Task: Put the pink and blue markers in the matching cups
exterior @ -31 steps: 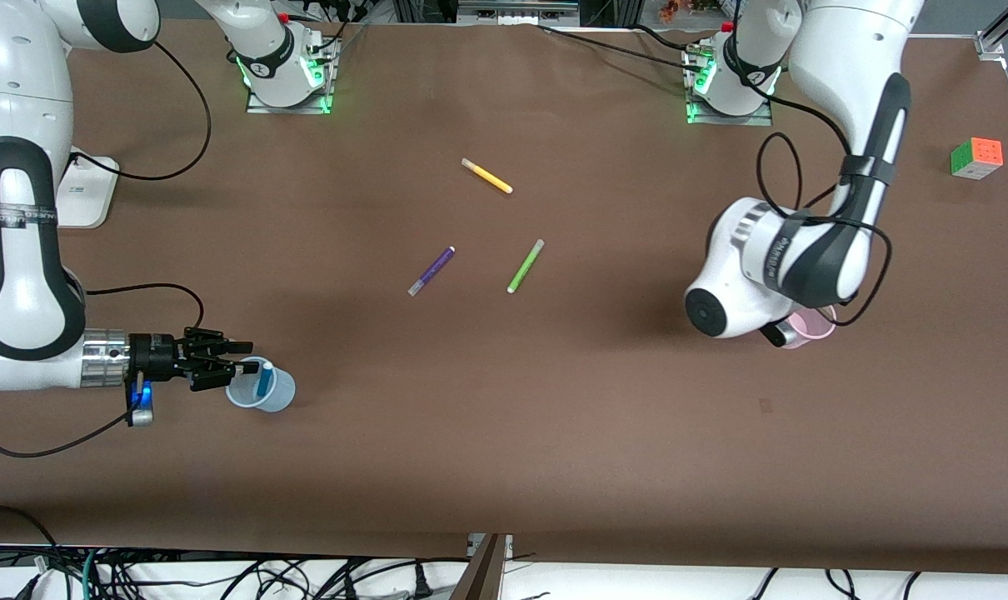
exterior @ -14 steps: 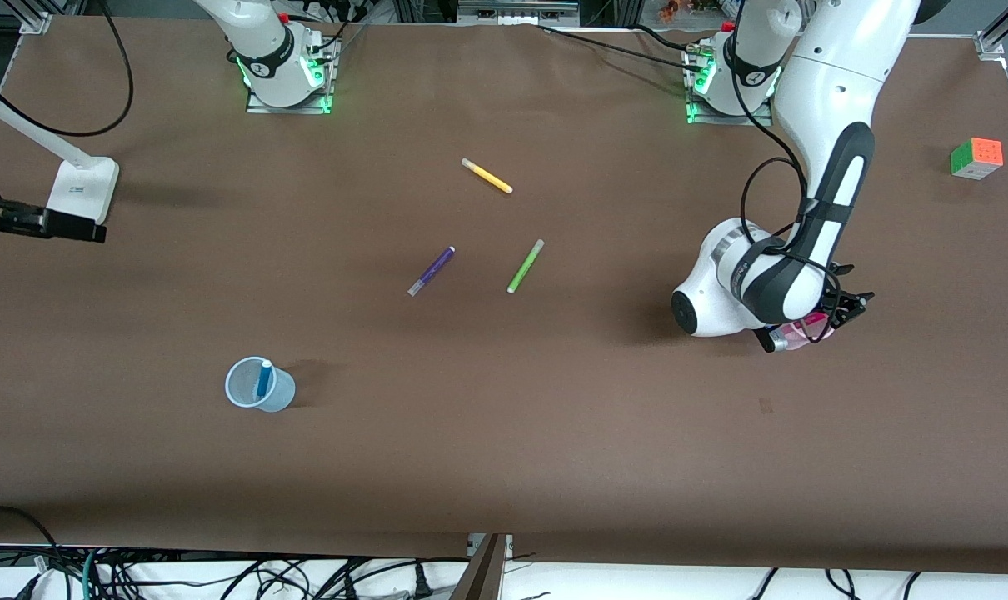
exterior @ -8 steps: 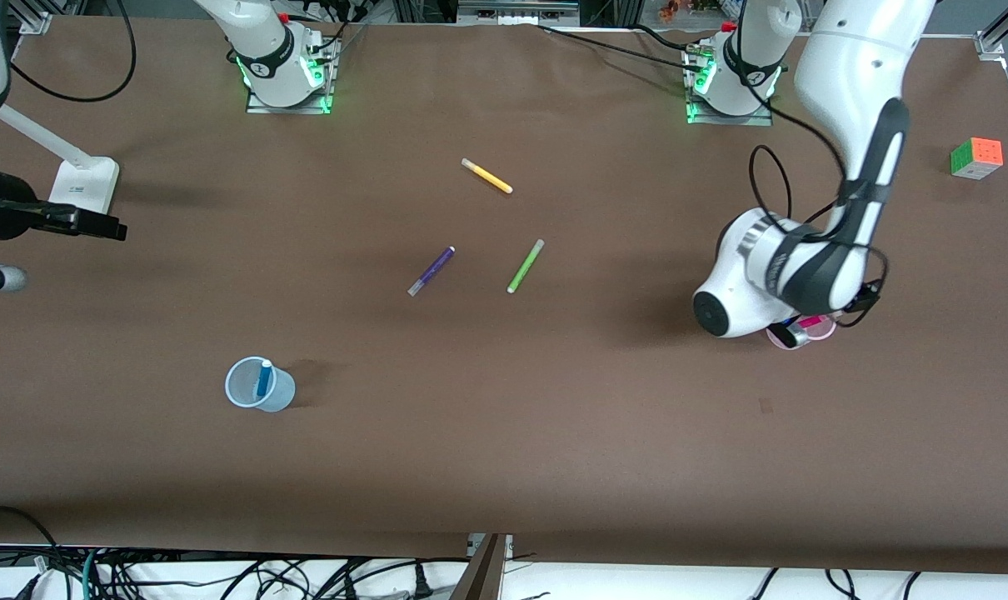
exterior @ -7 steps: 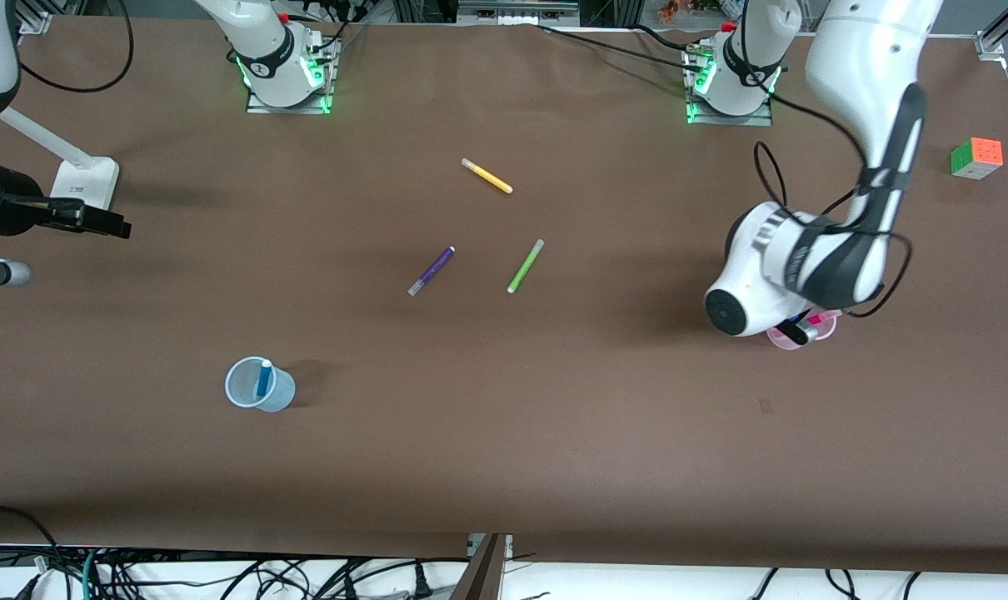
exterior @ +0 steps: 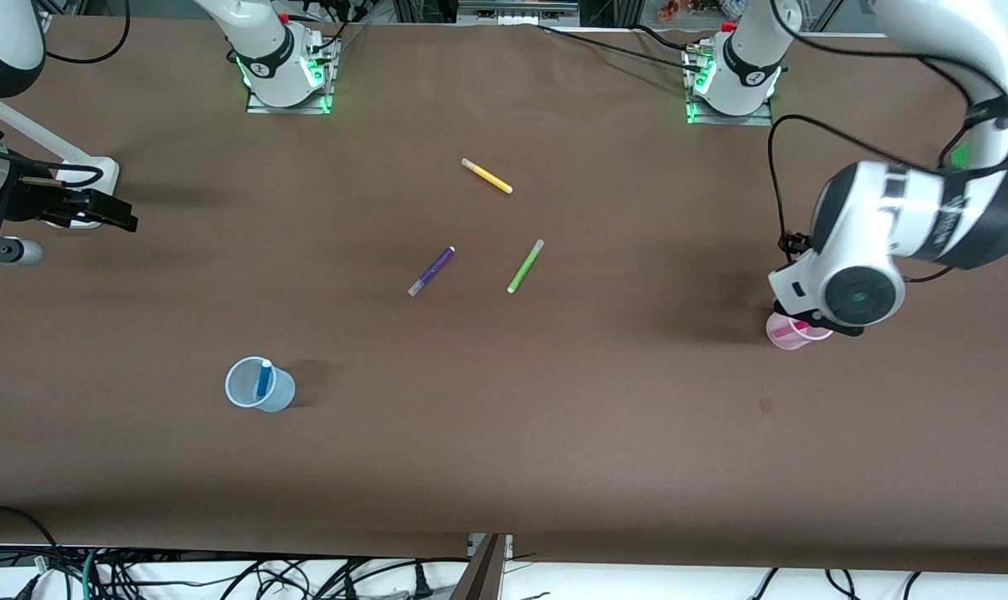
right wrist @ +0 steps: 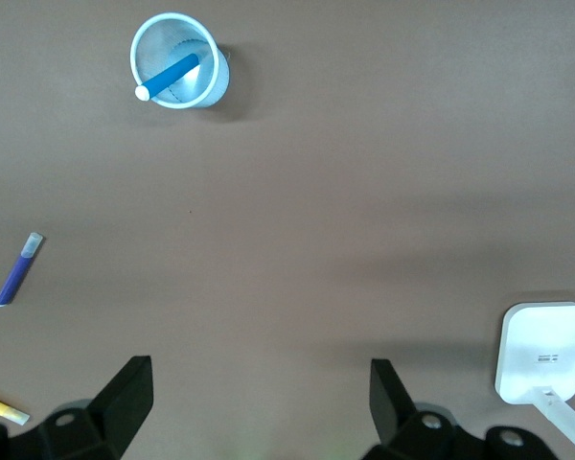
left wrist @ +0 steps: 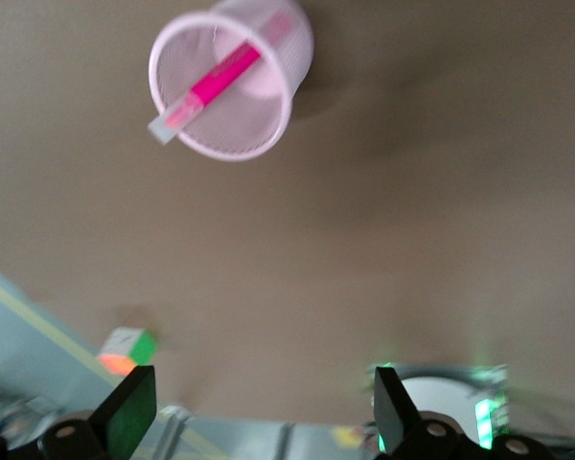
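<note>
Front view: the left gripper (exterior: 806, 321) is hanging high above the table, beyond the pink cup (exterior: 789, 332), mostly hidden under its own wrist, so its opening is not readable from this camera. The pink marker (exterior: 800, 327) is showing as a magenta streak inside that cup. The wrist is high, well clear of the light cup's rim as it is pulling off. The right gripper (exterior: 121, 218) is waiting with its fingers apart at the right arm's end of the table, well apart from the blue cup (exterior: 259, 386), which is holding the blue marker (exterior: 263, 379) aslant against its wall. The purple pen (exterior: 431, 271), green pen (exterior: 525, 266) and yellow pen (exterior: 486, 176) are lying loose mid-table, well away from both grippers; mistaking one for a task pen seems the only hazard.

Left wrist view: the left gripper's fingers (left wrist: 132, 410) are standing wide apart with nothing between them. The pink cup is sitting upright on the table below, clear of both fingers, with the pink marker leaning across it, pale cap poking over the rim.

Right wrist view: the right gripper's fingers (right wrist: 125, 397) are spread and empty. The blue cup is standing well off from them, blue marker resting aslant inside.
</note>
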Action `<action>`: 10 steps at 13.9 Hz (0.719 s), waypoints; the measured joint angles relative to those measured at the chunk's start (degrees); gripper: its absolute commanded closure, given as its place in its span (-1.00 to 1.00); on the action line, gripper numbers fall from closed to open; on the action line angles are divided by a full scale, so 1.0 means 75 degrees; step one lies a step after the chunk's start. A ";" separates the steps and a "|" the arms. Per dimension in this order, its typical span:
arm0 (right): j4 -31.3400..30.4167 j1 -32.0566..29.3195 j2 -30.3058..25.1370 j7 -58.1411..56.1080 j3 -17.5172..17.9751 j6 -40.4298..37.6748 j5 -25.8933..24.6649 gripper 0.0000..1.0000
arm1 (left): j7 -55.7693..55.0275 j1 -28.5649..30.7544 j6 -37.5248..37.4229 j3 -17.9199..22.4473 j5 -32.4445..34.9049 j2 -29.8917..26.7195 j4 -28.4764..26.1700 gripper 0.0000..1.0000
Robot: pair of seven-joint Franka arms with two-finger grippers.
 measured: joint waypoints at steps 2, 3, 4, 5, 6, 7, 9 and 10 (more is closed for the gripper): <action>0.0000 0.0000 -0.0006 -0.0013 -0.0003 0.0013 -0.0001 -1.00 | -0.0467 0.0129 0.0500 -0.0002 -0.0473 -0.0355 0.0034 -1.00; 0.0000 0.0000 -0.0006 -0.0017 -0.0002 0.0012 -0.0001 -1.00 | -0.0624 0.0154 0.0737 -0.0003 -0.0624 -0.0471 0.0079 -1.00; 0.0000 0.0001 -0.0006 -0.0021 -0.0002 0.0011 -0.0001 -1.00 | -0.0801 0.0168 0.0969 0.0003 -0.0878 -0.0550 0.0199 -1.00; 0.0000 0.0001 -0.0006 -0.0026 -0.0002 0.0010 -0.0001 -1.00 | -0.0916 0.0180 0.1181 0.0052 -0.1190 -0.0612 0.0361 -1.00; 0.0000 0.0001 -0.0006 -0.0032 0.0002 0.0009 -0.0001 -1.00 | -0.0964 0.0188 0.1389 0.0195 -0.1487 -0.0694 0.0505 -1.00; 0.0000 0.0003 -0.0006 -0.0036 0.0016 0.0009 -0.0001 -1.00 | -0.0966 0.0218 0.1667 0.0353 -0.1705 -0.0809 0.0578 -1.00; 0.0000 0.0009 -0.0007 -0.0036 0.0046 0.0009 -0.0001 -1.00 | -0.0966 0.0332 0.2349 0.0545 -0.1859 -0.1125 0.0604 -1.00; 0.0000 0.0015 -0.0007 -0.0036 0.0053 0.0009 -0.0001 -1.00 | -0.0966 0.0378 0.2547 0.0597 -0.1860 -0.1339 0.0599 -1.00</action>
